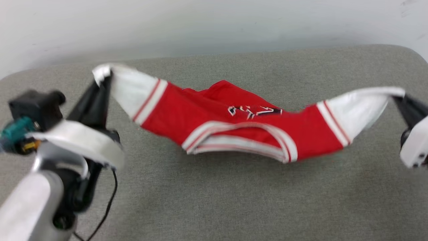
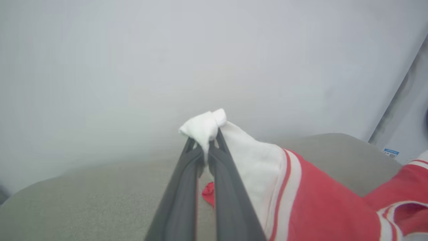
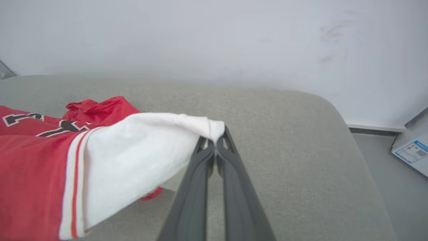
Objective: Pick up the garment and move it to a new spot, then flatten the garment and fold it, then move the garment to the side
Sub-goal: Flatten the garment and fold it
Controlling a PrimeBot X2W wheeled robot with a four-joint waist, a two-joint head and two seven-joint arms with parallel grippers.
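The garment (image 1: 234, 124), a red jersey T-shirt with white sleeves and striped trim, hangs stretched between both grippers above the grey padded table (image 1: 234, 201). Its middle sags toward the table with the neckline facing me and black lettering partly showing. My left gripper (image 1: 105, 76) is shut on the tip of one white sleeve (image 2: 204, 129) at the upper left of the head view. At the right edge, my right gripper (image 1: 396, 97) is shut on the other white sleeve (image 3: 150, 147). In each wrist view the fingers (image 3: 214, 167) pinch a bunch of white cloth at their tips.
A pale wall (image 1: 214, 23) rises just behind the table's far edge. In the right wrist view the table's rounded corner (image 3: 334, 107) drops to a grey floor where a white box (image 3: 413, 152) lies. A black cable (image 1: 110, 201) dangles from my left arm.
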